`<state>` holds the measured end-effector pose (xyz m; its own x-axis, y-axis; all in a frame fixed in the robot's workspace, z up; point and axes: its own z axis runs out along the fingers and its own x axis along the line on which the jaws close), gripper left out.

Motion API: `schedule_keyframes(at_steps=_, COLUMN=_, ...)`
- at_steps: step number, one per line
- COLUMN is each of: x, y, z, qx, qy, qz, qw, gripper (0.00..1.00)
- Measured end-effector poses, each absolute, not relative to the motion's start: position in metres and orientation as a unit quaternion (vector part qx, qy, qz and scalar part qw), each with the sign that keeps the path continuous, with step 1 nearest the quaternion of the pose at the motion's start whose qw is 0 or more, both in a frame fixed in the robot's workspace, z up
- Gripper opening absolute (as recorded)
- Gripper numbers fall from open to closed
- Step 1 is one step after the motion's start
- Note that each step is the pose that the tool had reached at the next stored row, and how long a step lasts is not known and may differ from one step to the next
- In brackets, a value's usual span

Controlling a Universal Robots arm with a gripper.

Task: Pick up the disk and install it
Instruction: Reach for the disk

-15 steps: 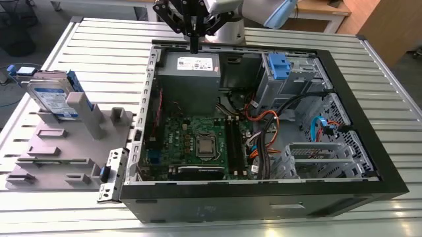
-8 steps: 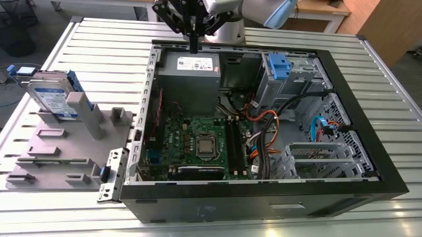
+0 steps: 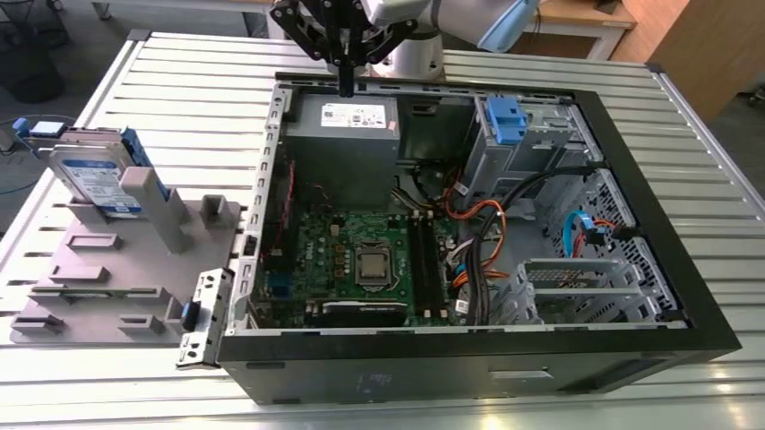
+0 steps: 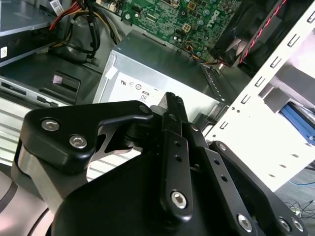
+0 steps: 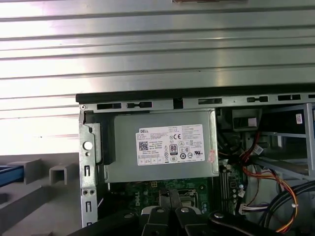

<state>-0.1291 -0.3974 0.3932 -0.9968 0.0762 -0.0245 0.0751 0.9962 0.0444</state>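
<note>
Above the power supply (image 3: 347,121) inside the open computer case (image 3: 418,372), your gripper (image 3: 347,85) is hovering, jaws clenched on nothing; the disk (image 3: 102,184) is standing in the grey fixture (image 3: 84,269) at the exterior view's left

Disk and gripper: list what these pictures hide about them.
1. Disk: in the exterior view, a post of the grey holder covers its lower corner, and its far face is turned away.
2. Gripper: the exterior view's top edge cuts off the arm above it. In the first wrist view the frame edge cuts off its body.
</note>
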Motion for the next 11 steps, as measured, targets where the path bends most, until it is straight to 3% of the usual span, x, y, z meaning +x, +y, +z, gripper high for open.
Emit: schedule_keyframes(at_steps=11, x=-0.144, y=-0.397, z=0.393, qx=0.038, qy=0.999, qz=0.022, qw=0.013, gripper=0.11)
